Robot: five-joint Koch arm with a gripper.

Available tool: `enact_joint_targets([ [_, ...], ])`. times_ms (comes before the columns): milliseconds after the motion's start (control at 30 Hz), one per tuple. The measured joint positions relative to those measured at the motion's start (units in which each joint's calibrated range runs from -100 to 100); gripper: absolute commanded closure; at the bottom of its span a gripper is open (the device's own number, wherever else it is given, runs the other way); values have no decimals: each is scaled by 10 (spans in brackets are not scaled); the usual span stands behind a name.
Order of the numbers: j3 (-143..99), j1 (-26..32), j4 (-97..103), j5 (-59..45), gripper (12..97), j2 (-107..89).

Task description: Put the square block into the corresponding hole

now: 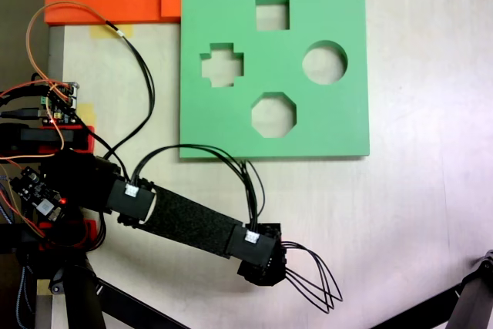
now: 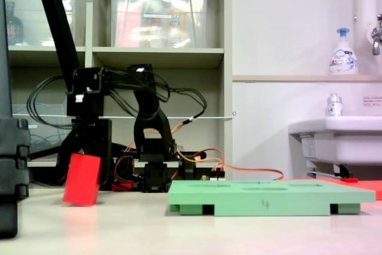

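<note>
- The tool (image 2: 82,165) hangs at the low end of the arm in a fixed view from the side, with the red cube (image 2: 82,180) under it, tilted and just above the worktop (image 2: 179,225); the cube seems pinched between the jaws, which are hidden by the cube and the wrist
- In a fixed view from above, the arm (image 1: 192,225) covers both tool and cube, so the grip cannot be checked there
- The cube sits well apart from the green foam board (image 1: 273,125), whose square cut-out (image 1: 272,13) lies at the far edge, beyond the cross-shaped cut-out (image 1: 222,65) and the octagonal cut-out (image 1: 273,115)
- Risk: the tilt could catch a corner on the cut-out's rim, since the fit looks close
- Risk: soft foam may slip or twist in the jaws during the long reach
- Risk: the looping cables (image 1: 246,179) could drag across the board and shift it
</note>
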Motion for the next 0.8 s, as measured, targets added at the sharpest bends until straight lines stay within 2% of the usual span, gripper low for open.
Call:
enact_joint_targets([
  [533,2,2,-20,8,767,-8],
  [800,5,28,-53,38,767,-78],
])
